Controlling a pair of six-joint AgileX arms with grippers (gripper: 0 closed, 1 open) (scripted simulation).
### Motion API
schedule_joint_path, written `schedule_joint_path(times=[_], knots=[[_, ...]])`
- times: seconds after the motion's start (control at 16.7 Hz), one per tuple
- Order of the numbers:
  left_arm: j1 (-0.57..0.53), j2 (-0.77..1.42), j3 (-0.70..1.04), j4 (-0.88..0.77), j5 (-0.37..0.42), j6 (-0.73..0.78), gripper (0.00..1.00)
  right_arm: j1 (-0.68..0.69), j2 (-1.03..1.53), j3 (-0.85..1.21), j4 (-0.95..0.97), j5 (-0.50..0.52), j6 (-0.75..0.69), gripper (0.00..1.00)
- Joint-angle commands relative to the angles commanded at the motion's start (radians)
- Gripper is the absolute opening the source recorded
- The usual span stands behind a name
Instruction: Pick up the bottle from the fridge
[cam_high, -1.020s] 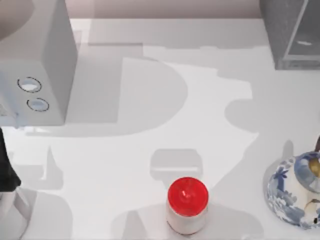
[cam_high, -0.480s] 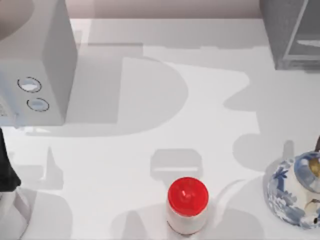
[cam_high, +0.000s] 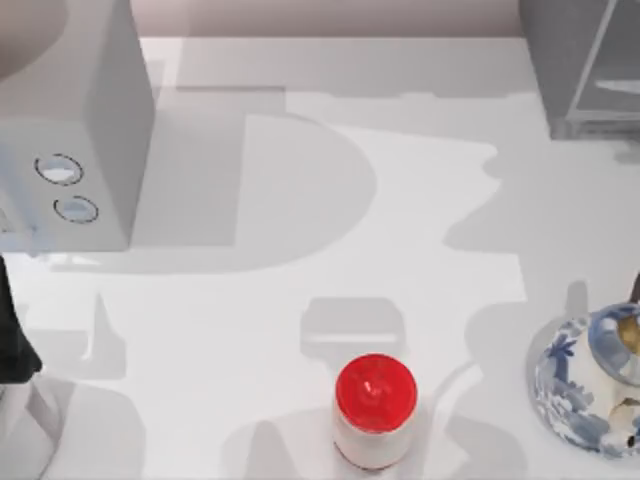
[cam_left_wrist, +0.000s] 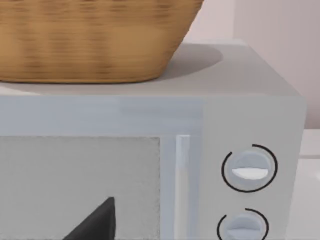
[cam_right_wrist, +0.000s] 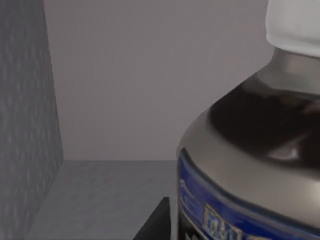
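Right claw (cam_right_wrist: 155, 225): a dark fingertip shows in the right wrist view, just beside the bottle (cam_right_wrist: 250, 150). Whether the fingers are spread or closed on anything cannot be told.

Location: the bottle stands upright inside the fridge (cam_high: 585, 65), on its grey floor, near one speckled side wall. The fridge sits at the far right corner of the tabletop (cam_high: 420, 220).

Handling, as judged:
- Dark contents fill the body to the shoulder, so expect moderate weight.
- The wall looks glossy and rigid, probably slippery.
- Take hold on the straight body at the blue label band, below the rounded shoulder. Avoid the pale cap and the sloped shoulder, where fingers would slide.
- The side wall limits room for the fingers.

Left claw (cam_left_wrist: 95, 222): parked by the tabletop's left edge, facing the microwave; finger state cannot be told.
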Motion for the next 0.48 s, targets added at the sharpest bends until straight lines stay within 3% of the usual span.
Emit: schedule_joint_path(times=[0.24,0.48], knots=[[0.000,0.000,0.000,0.000,0.000,0.000,1.00,0.012,-0.064,-0.028,-0.033,0.011,-0.004,0.00],[0.000,0.000,0.000,0.000,0.000,0.000,1.00,0.047,-0.296,-0.124,-0.144,0.044,-0.011,0.00]])
